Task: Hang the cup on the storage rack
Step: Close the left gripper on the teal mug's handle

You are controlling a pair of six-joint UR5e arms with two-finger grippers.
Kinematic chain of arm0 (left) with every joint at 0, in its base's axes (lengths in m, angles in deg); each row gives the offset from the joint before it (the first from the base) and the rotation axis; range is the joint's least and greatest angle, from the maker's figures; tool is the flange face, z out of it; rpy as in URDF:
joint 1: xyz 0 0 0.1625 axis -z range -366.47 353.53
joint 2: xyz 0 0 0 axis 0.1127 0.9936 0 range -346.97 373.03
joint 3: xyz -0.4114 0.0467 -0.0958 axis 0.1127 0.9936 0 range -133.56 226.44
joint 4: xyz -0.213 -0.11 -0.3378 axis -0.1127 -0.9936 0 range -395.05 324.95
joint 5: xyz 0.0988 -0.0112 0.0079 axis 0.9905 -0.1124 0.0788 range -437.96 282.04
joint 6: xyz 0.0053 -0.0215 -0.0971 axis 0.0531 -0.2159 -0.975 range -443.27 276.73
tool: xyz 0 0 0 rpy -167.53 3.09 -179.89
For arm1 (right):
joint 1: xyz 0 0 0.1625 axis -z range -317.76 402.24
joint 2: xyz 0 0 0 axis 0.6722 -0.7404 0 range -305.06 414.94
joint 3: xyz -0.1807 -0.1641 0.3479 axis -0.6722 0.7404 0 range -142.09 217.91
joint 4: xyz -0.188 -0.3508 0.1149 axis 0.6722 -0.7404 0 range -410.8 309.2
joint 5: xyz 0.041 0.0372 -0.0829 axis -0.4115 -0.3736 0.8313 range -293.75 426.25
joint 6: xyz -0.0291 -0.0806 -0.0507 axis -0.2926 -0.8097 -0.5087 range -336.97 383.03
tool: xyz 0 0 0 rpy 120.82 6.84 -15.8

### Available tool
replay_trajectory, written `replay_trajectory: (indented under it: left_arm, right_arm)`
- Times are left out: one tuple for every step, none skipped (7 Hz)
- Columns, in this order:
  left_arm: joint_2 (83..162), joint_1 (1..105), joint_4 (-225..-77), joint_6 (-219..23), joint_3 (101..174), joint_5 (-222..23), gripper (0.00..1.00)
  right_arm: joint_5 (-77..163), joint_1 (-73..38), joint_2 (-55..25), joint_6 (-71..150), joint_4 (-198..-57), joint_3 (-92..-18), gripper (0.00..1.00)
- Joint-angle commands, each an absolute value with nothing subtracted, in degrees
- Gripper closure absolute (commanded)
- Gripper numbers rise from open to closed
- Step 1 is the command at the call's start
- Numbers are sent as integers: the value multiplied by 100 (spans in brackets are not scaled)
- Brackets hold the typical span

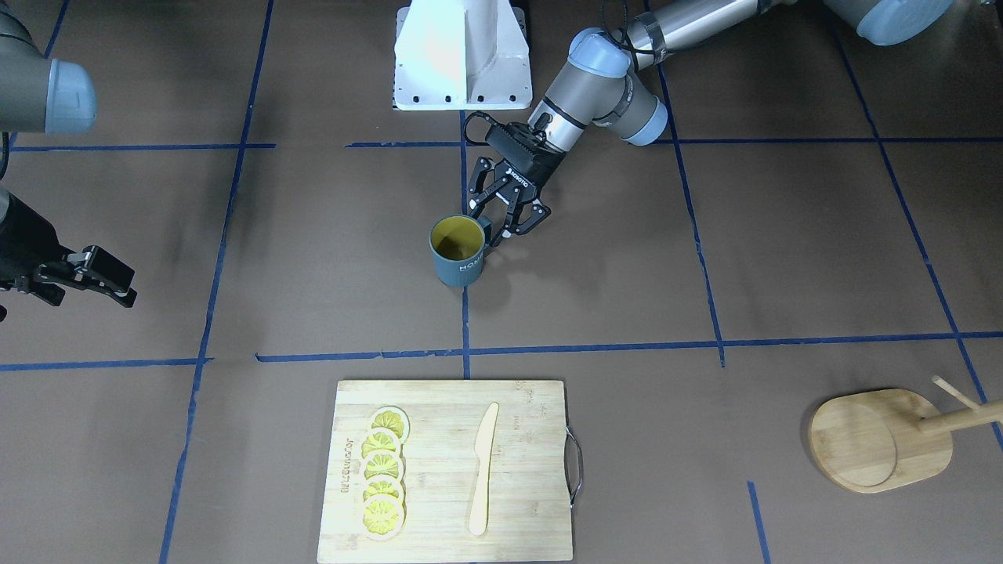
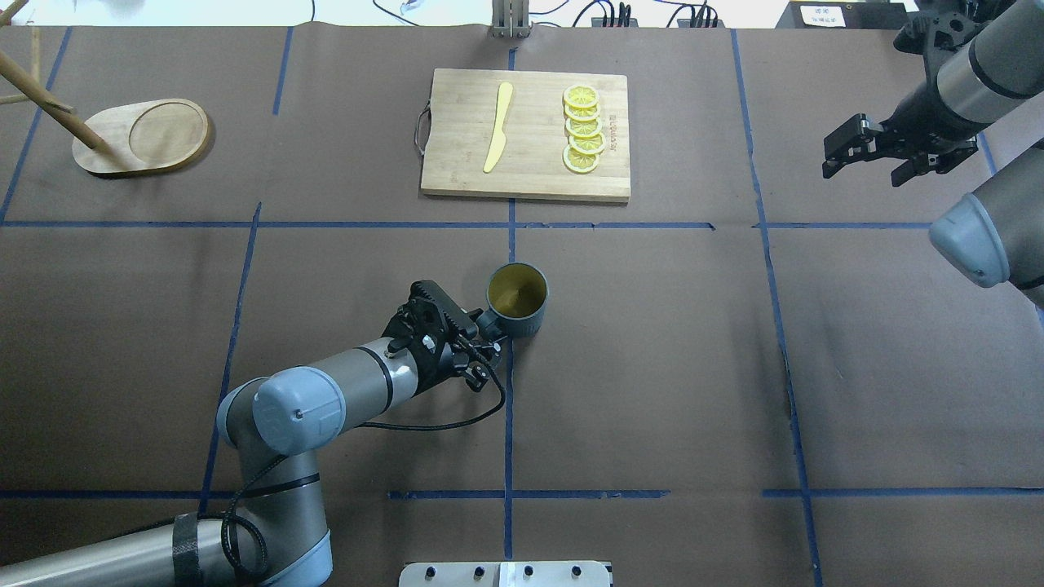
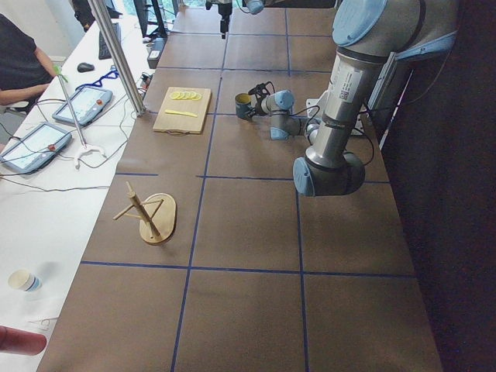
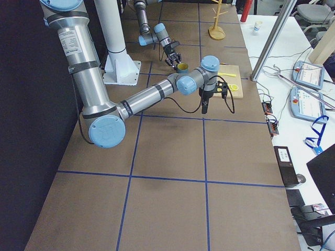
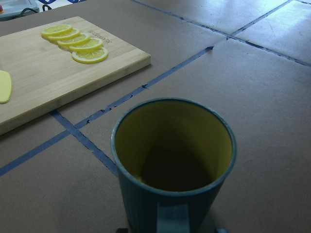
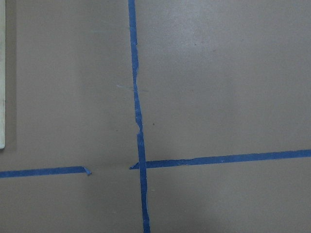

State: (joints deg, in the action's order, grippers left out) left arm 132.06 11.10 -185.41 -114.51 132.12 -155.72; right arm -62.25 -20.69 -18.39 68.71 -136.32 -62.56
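The cup [image 1: 458,251] stands upright near the table's middle; it is dark teal-grey with a yellow inside and its handle points toward the robot. It also shows in the overhead view [image 2: 518,300] and fills the left wrist view [image 5: 172,160]. My left gripper [image 1: 492,225] is low at the cup's handle and open, with one finger on each side of the handle and a gap to each. The storage rack [image 2: 143,134] stands far off at the table's far left corner [image 1: 878,439]. My right gripper [image 2: 869,159] is open and empty, raised at the far right.
A bamboo cutting board [image 2: 526,134] with lemon slices [image 2: 584,129] and a wooden knife [image 2: 498,126] lies beyond the cup. Blue tape lines cross the brown table. The white robot base [image 1: 462,55] stands behind the left gripper.
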Motion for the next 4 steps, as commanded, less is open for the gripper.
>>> replay_trajectory:
  left_arm:
    - [13221, 1102, -18534, -11474, 13195, -15566, 77]
    - [13213, 1102, -18482, -11483, 13204, -15540, 93]
    - [13221, 1110, -18473, -11665, 13256, -15522, 98]
    - [13178, 1119, -18560, -12511, 13266, -15513, 100]
  right_arm:
    - [-6225, -2069, -1845, 6882, -13632, -6255, 0]
    - [-6225, -2060, -1845, 6890, -13632, -6264, 0]
    - [-6216, -2060, -1845, 6899, -13632, -6255, 0]
    - [-6225, -2060, -1845, 6908, -13632, -6264, 0]
